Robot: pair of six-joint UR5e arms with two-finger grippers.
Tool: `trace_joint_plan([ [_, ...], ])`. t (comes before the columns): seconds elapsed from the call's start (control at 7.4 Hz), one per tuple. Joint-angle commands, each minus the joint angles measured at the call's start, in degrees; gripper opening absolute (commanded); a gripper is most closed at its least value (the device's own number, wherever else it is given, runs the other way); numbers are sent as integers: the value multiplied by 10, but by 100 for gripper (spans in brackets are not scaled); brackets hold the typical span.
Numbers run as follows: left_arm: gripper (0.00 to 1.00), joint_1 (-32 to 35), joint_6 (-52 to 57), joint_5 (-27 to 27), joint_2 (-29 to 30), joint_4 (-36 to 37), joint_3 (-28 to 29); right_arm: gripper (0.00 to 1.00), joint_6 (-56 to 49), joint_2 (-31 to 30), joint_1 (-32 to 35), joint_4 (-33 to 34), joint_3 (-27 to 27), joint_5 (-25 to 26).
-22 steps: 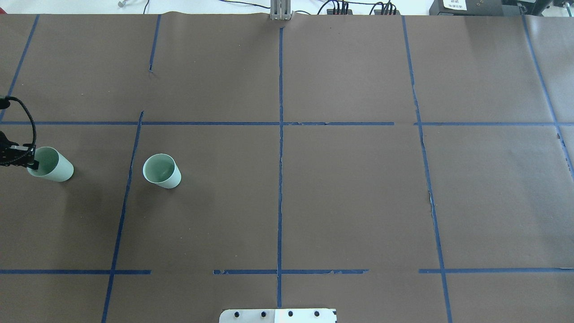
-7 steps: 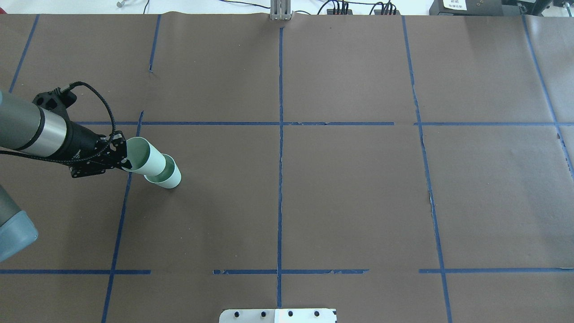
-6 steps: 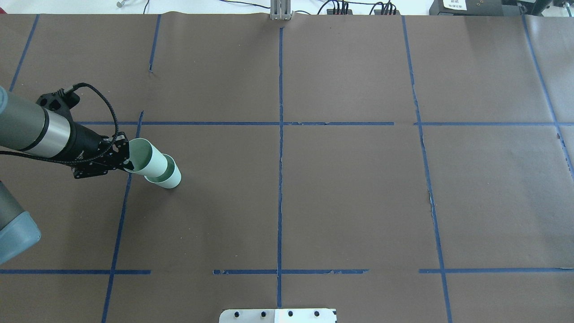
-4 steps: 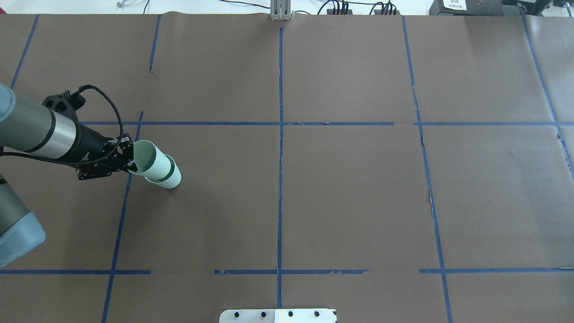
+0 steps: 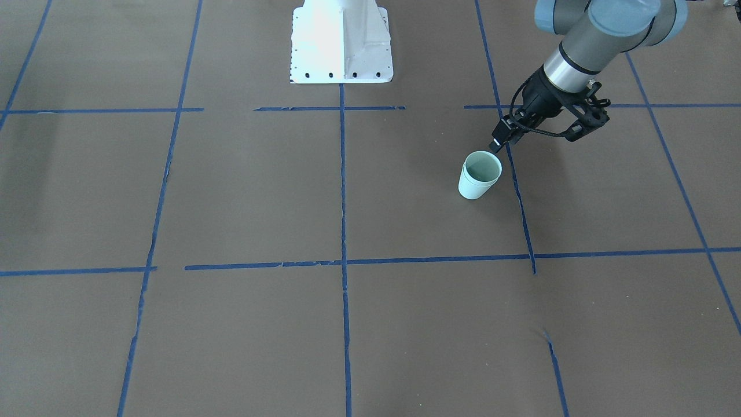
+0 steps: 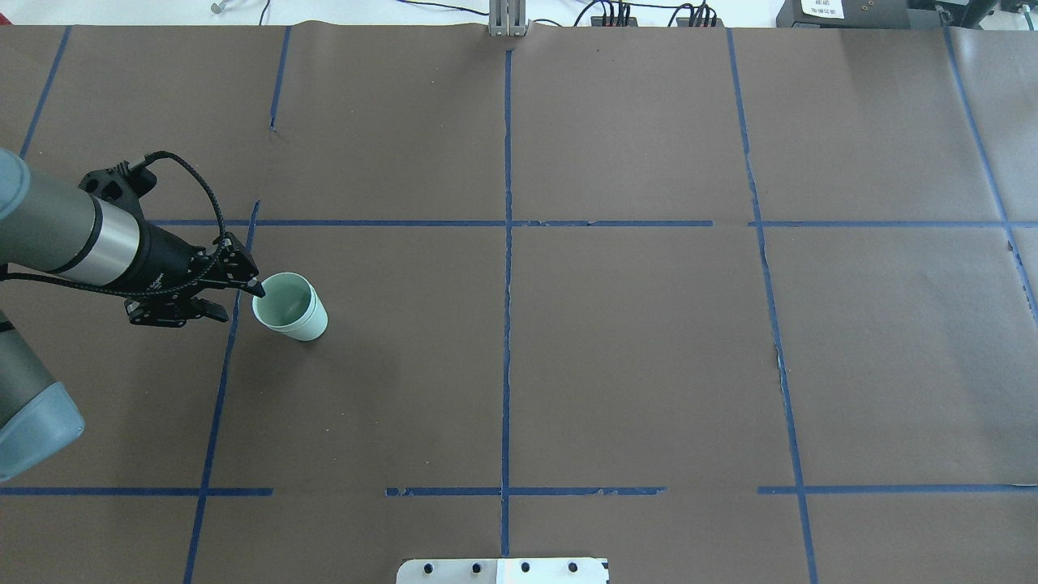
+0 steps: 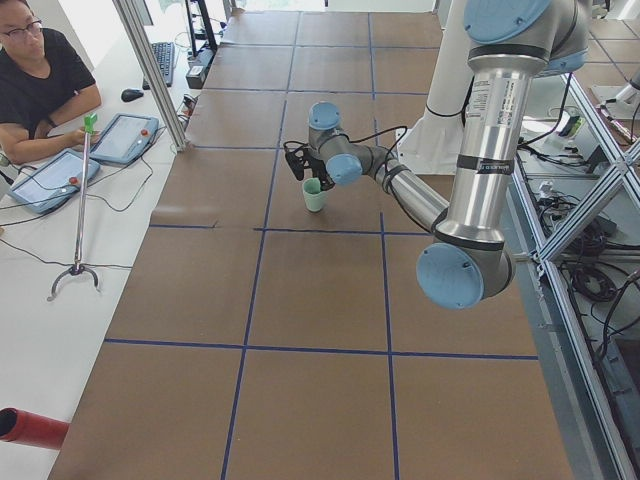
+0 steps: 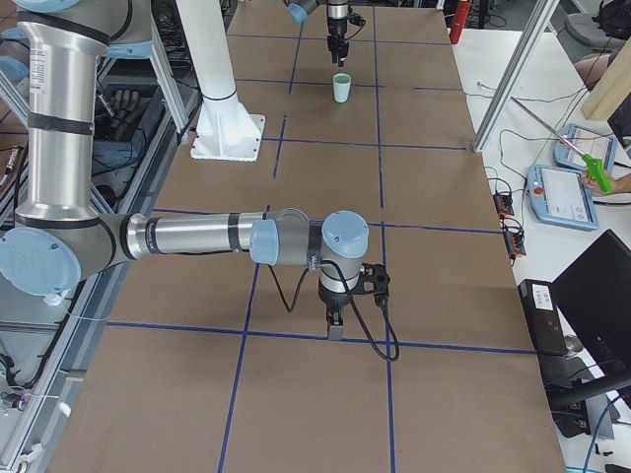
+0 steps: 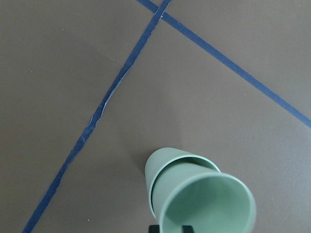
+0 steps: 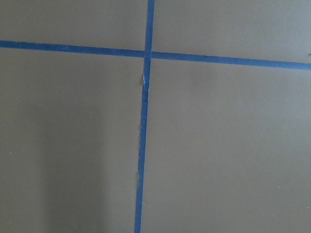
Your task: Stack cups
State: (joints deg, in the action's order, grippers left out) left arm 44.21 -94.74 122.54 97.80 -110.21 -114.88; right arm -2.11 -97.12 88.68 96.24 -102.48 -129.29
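I see the inner cup [image 9: 209, 206] nested in the outer cup [image 9: 155, 167], both upright, left gripper [image 6: 241, 302] fingers spread, just beside the rim, right gripper [image 8: 335, 330] fingers unclear to me.

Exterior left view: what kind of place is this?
Probably a robotics lab workcell. A seated operator has two teach pendants at hand, the brown-papered table is marked with a blue tape grid, and the left arm reaches over it.
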Motion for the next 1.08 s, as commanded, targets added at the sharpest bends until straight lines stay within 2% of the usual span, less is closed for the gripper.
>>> trace_joint_plan([
  [0.0,57,13,79,8,-15,-1,-3,100,0,0,0,0,0,0],
  [0.14,57,41,171,10,-53,-3,-4,100,0,0,0,0,0,0],
  [0.27,57,100,277,12,-99,-4,-7,100,0,0,0,0,0,0],
  [0.54,61,215,509,71,-188,-4,-1,100,0,0,0,0,0,0],
  [0.68,61,270,636,72,-227,2,10,100,0,0,0,-1,0,1],
  [0.95,68,395,825,83,-232,38,79,100,0,0,0,0,0,0],
])
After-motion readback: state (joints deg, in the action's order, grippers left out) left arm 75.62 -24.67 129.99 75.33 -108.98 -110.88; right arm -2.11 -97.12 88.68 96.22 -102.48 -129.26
